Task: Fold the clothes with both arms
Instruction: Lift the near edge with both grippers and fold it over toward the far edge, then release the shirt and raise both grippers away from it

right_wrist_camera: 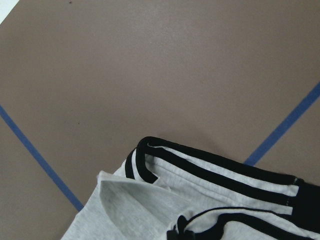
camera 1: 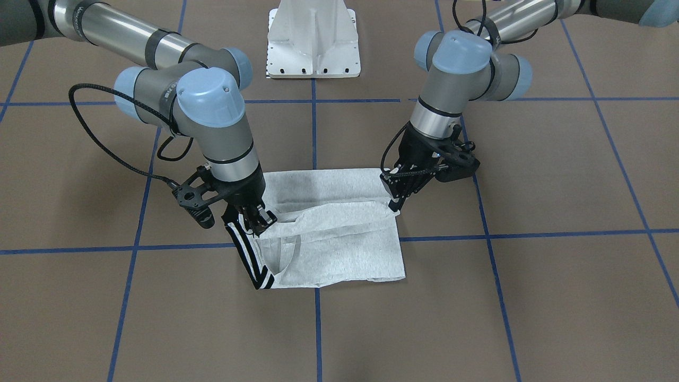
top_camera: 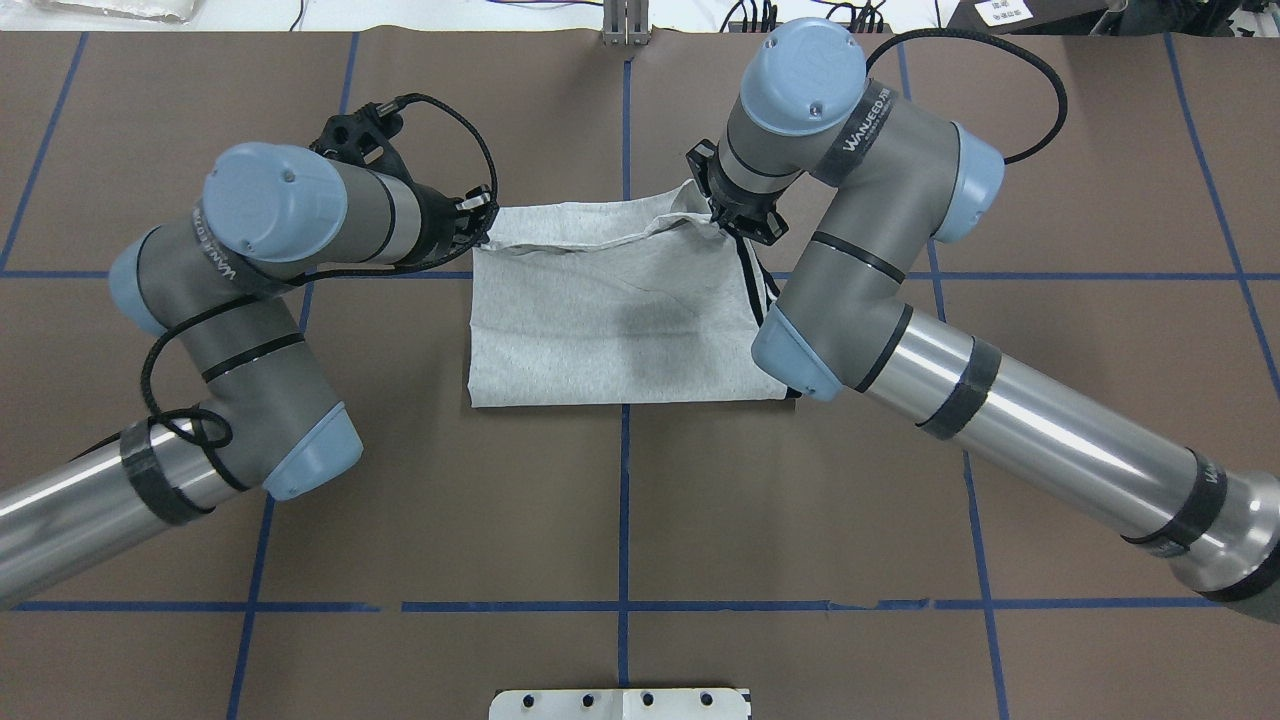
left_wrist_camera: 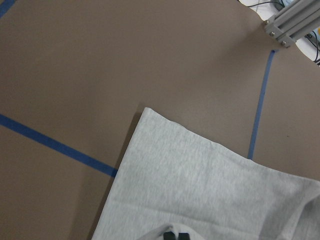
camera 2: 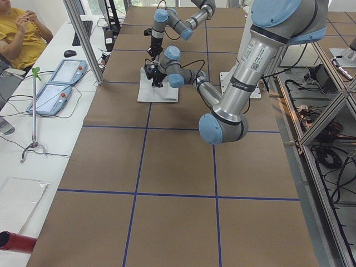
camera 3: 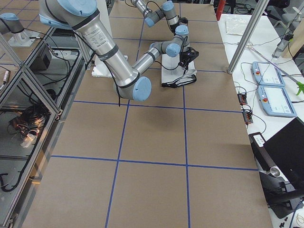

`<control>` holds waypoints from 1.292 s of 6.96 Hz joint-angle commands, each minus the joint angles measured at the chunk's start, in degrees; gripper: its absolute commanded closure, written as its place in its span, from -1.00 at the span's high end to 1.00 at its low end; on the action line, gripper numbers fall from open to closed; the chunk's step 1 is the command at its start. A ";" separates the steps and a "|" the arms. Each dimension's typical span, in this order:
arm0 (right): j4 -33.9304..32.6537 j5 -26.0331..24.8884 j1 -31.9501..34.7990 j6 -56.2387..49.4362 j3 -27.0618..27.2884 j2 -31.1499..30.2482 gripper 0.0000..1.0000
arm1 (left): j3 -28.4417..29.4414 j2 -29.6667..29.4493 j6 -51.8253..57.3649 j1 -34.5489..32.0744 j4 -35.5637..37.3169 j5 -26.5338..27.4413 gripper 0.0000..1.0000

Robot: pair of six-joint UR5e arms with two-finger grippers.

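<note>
"WANJEED" in white on a black band [top_camera: 866, 128] of the right arm [top_camera: 900, 330], similar lettering on the left arm [top_camera: 215, 250], illegible

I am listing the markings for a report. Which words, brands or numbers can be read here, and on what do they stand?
"WANJEED", then blurred characters: black band on the right arm.
Similar print on the left arm: too blurred to read.
T-shirt: no text shows.
</note>
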 commanded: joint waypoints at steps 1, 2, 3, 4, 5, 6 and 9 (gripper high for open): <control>7.67 0.15 1.35 -3.49 -10.52 3.76 0.98 | 11.76 -3.34 4.46 -3.69 -8.41 -0.10 0.10; 9.73 1.72 3.88 -9.77 -14.75 5.52 1.00 | 13.88 -4.04 5.79 -5.72 -8.61 -0.71 0.29; 9.75 4.08 6.52 -14.45 -15.14 5.27 1.00 | 13.99 -4.05 5.81 -5.83 -8.79 -0.71 0.47; 9.66 4.72 7.50 -17.10 -15.76 5.01 1.00 | 13.99 -4.05 5.81 -6.09 -8.97 -0.80 0.47; 9.66 5.59 8.82 -20.96 -15.85 3.70 1.00 | 13.99 -4.05 6.85 -6.53 -9.05 -1.06 0.47; 9.66 7.43 10.13 -24.74 -15.42 1.77 1.00 | 13.73 -3.26 11.82 -7.40 -11.23 -4.54 0.47; 5.91 16.38 17.59 -44.55 -1.75 -14.54 1.00 | 3.75 7.25 32.79 -11.17 -10.29 -14.48 0.48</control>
